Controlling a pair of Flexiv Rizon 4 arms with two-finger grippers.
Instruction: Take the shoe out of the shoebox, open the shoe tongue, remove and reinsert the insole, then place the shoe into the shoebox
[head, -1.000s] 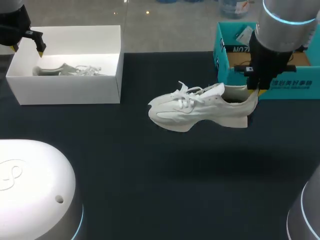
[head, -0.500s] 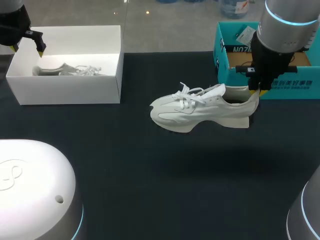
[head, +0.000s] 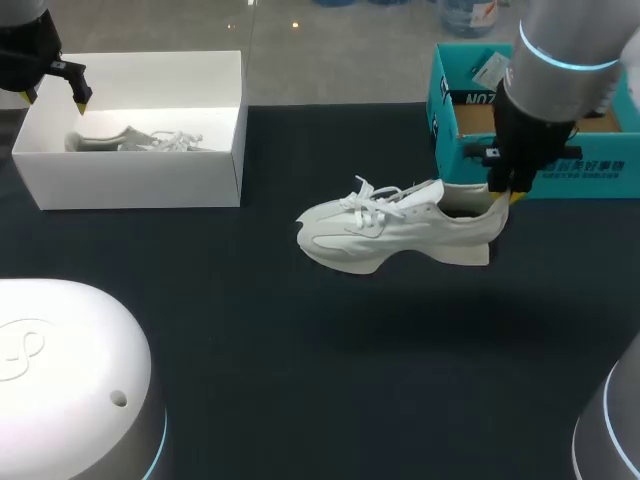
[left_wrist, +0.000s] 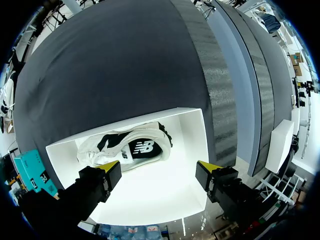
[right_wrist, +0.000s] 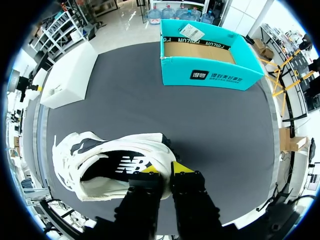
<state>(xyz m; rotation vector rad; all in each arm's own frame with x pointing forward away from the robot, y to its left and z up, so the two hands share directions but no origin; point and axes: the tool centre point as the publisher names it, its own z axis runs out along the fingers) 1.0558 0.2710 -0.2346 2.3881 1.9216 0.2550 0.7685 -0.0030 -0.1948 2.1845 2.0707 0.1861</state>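
Observation:
A white sneaker (head: 395, 228) hangs well above the dark table, toe pointing left, laces loose. My right gripper (head: 505, 192) is shut on its heel rim; in the right wrist view the gripper (right_wrist: 166, 170) pinches the heel collar of the shoe (right_wrist: 107, 160). The white shoebox (head: 130, 180) stands at the back left with a second white shoe (head: 135, 140) lying in it. My left gripper (head: 52, 97) hovers open over the box's left end; the left wrist view shows the gripper (left_wrist: 160, 167) open above the boxed shoe (left_wrist: 125, 147), touching nothing.
A teal cardboard box (head: 470, 105) (right_wrist: 210, 75) stands at the back right, just behind the held shoe's heel; it also shows ahead of the right gripper. White rounded robot housings (head: 70, 380) fill the near left and near right corners.
My right gripper has moved slightly left and down with the sneaker, bringing it nearer the table. The left arm has not moved.

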